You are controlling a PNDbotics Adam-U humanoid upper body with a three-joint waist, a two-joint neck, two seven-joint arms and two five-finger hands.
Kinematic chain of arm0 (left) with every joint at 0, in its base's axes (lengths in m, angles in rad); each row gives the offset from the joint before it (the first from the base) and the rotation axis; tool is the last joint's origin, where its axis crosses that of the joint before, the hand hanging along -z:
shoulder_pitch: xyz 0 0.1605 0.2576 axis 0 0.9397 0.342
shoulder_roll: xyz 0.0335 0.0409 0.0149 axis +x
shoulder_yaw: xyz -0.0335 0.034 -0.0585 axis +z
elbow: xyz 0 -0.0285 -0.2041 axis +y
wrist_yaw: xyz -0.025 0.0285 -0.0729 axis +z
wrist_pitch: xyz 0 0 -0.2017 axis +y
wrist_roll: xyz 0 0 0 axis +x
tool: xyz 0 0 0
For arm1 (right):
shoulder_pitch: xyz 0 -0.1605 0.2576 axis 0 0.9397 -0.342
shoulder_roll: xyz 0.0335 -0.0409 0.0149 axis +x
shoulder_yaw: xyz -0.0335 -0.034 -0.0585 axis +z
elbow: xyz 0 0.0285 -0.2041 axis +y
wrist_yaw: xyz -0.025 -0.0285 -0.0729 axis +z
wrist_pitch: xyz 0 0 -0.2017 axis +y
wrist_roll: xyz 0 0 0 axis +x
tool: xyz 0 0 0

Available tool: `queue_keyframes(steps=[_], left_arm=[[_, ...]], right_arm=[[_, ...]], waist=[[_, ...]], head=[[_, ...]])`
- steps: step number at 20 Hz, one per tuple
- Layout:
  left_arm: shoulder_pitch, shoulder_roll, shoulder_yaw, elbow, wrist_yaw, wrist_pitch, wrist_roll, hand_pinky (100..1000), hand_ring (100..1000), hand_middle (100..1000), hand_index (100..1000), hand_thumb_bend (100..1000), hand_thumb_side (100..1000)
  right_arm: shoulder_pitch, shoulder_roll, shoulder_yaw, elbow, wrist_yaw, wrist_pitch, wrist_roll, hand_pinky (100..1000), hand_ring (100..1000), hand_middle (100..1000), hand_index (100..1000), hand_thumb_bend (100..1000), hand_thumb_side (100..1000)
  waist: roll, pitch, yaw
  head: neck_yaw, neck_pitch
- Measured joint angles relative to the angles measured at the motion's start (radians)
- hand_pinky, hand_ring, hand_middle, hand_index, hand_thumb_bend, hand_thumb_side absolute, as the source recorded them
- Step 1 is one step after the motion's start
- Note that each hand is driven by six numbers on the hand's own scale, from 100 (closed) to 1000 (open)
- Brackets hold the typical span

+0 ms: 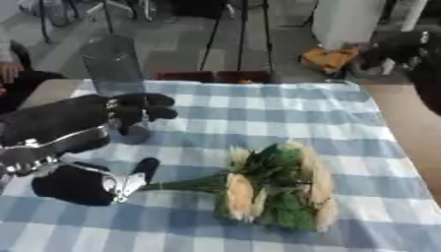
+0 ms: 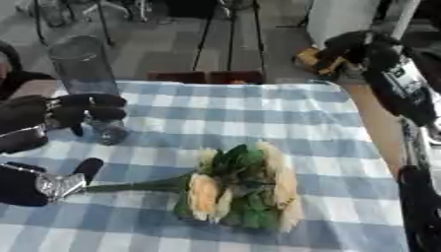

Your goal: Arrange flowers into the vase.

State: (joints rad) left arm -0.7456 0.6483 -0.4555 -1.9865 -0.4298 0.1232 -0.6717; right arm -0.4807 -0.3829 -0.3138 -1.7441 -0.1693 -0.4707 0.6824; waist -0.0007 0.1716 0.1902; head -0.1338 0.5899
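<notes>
A tall clear glass vase (image 1: pixel 112 61) stands upright near the table's back left corner. My left hand (image 1: pixel 138 107) comes in from the left, its fingers open near the flowers' stem ends. A bouquet (image 1: pixel 275 187) of cream and peach flowers with green leaves lies on its side on the cloth, stems pointing left. A black and silver part (image 1: pixel 86 184) with a finger-like tip sits at the stem ends; I cannot tell whether it holds them. My right hand (image 2: pixel 349 43) hangs raised at the upper right, beyond the table's far corner and away from the flowers.
A blue and white checked cloth (image 1: pixel 258 113) covers the table, with bare wood (image 1: pixel 413 123) along its right side. Past the far edge are dark red seats (image 1: pixel 215 76), an orange object (image 1: pixel 327 58) on the floor and a white cabinet (image 1: pixel 344 19). A person's dark sleeve shows at far left.
</notes>
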Motion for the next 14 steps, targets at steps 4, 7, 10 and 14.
queue_keyframes(steps=[4, 7, 10, 14], left_arm=[[-0.014, -0.027, -0.023, 0.000, -0.012, 0.031, -0.035, 697, 913, 1000, 1000, 100, 708], [-0.022, -0.055, -0.046, 0.014, -0.038, 0.047, -0.072, 734, 937, 1000, 1000, 100, 711], [-0.023, -0.084, -0.068, 0.057, -0.056, 0.053, -0.102, 754, 950, 1000, 1000, 100, 688], [-0.023, -0.111, -0.093, 0.119, -0.077, 0.045, -0.127, 773, 963, 1000, 1000, 104, 641]], right_arm=[[0.003, 0.000, 0.000, 0.000, 0.000, 0.003, 0.003, 761, 618, 547, 793, 100, 1000], [0.005, 0.000, 0.000, 0.000, 0.000, 0.005, 0.005, 763, 617, 546, 793, 100, 1000], [0.006, 0.000, -0.001, 0.000, 0.000, 0.009, 0.009, 764, 616, 545, 793, 100, 1000], [0.006, 0.000, -0.001, 0.000, 0.000, 0.013, 0.013, 765, 616, 544, 793, 100, 1000]], waist=[[0.000, 0.002, -0.002], [0.004, 0.002, 0.001], [0.006, 0.006, 0.003], [0.006, 0.007, 0.002]], head=[[0.001, -0.002], [0.001, -0.002], [0.001, -0.002], [0.001, -0.003]])
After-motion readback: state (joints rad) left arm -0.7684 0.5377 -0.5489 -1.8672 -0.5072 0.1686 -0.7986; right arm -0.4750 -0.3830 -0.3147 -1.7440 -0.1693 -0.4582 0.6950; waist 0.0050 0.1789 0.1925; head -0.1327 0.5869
